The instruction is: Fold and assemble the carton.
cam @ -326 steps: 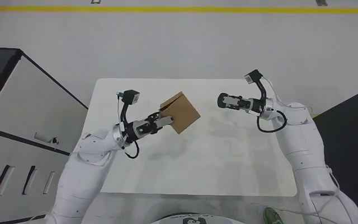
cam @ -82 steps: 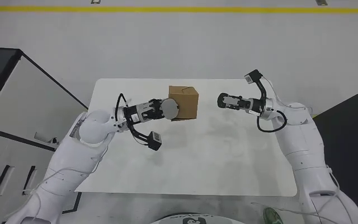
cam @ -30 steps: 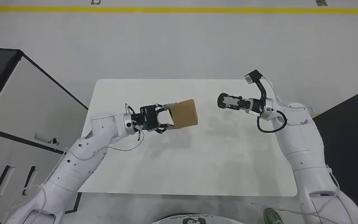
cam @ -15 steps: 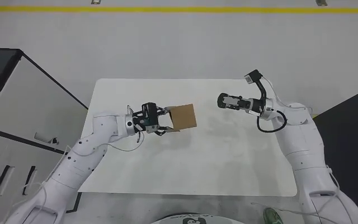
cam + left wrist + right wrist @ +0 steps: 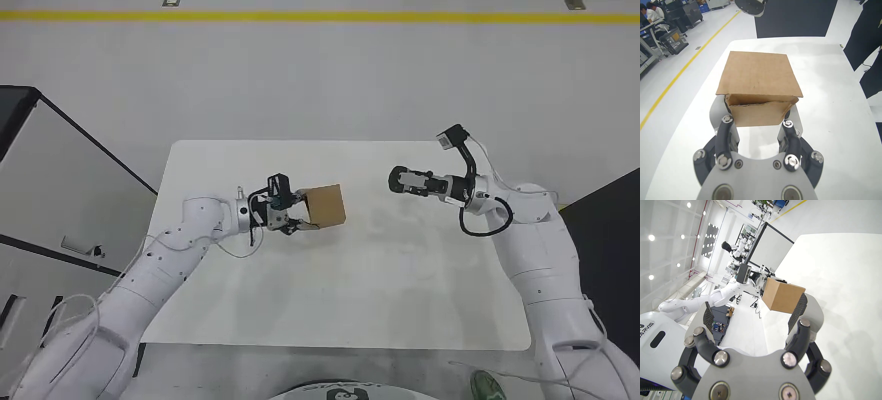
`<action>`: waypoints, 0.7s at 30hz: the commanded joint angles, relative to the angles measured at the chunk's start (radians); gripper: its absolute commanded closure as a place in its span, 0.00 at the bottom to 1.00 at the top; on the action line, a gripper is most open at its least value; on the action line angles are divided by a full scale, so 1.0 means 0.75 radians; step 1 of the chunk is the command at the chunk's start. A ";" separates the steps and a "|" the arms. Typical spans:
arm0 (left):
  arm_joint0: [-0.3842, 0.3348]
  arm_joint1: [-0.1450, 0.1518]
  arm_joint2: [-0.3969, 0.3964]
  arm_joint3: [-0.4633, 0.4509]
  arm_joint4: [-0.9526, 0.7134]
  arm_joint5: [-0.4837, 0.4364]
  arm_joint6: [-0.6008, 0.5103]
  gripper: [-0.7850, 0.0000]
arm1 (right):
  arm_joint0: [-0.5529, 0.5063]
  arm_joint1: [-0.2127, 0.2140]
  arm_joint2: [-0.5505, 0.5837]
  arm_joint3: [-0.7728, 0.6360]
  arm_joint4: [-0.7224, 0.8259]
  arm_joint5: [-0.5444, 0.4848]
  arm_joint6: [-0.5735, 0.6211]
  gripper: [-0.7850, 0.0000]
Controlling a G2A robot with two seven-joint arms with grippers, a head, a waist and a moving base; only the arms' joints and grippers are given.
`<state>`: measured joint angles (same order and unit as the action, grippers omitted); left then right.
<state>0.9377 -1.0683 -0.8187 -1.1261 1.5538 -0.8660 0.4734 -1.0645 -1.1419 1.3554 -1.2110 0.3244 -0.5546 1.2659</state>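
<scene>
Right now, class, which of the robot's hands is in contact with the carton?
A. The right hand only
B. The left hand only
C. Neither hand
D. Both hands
B: the left hand clasps the carton at its open end, while the right hand is open and well apart from it.

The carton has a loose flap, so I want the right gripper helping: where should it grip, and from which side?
Probably the closed end of the carton, fingers across its two flat side walls, coming from the side opposite the left gripper, which straddles the flap end. The open right gripper faces that end.
</scene>
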 commanded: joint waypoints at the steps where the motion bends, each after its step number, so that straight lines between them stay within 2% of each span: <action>1: 0.002 0.001 -0.002 -0.003 -0.001 -0.001 -0.001 1.00 | 0.000 0.000 0.000 0.000 0.000 0.000 0.000 0.00; 4: 0.002 0.001 -0.002 -0.003 -0.001 -0.001 -0.001 1.00 | 0.000 0.000 0.000 0.000 0.000 0.000 0.000 0.00; 6: 0.016 -0.003 0.000 0.023 -0.020 0.026 -0.052 1.00 | 0.000 0.000 0.000 0.000 0.000 0.000 0.000 0.00; 8: 0.011 -0.013 0.022 0.059 -0.054 -0.026 -0.057 1.00 | 0.000 0.000 0.000 0.000 0.000 0.000 0.000 0.00; 21: -0.120 -0.135 0.210 0.375 -0.029 0.049 0.046 1.00 | 0.000 0.000 0.000 0.000 0.000 0.000 0.000 0.00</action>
<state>0.8559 -1.1641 -0.6709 -0.8590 1.5203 -0.8382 0.5020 -1.0645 -1.1419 1.3554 -1.2110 0.3244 -0.5546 1.2659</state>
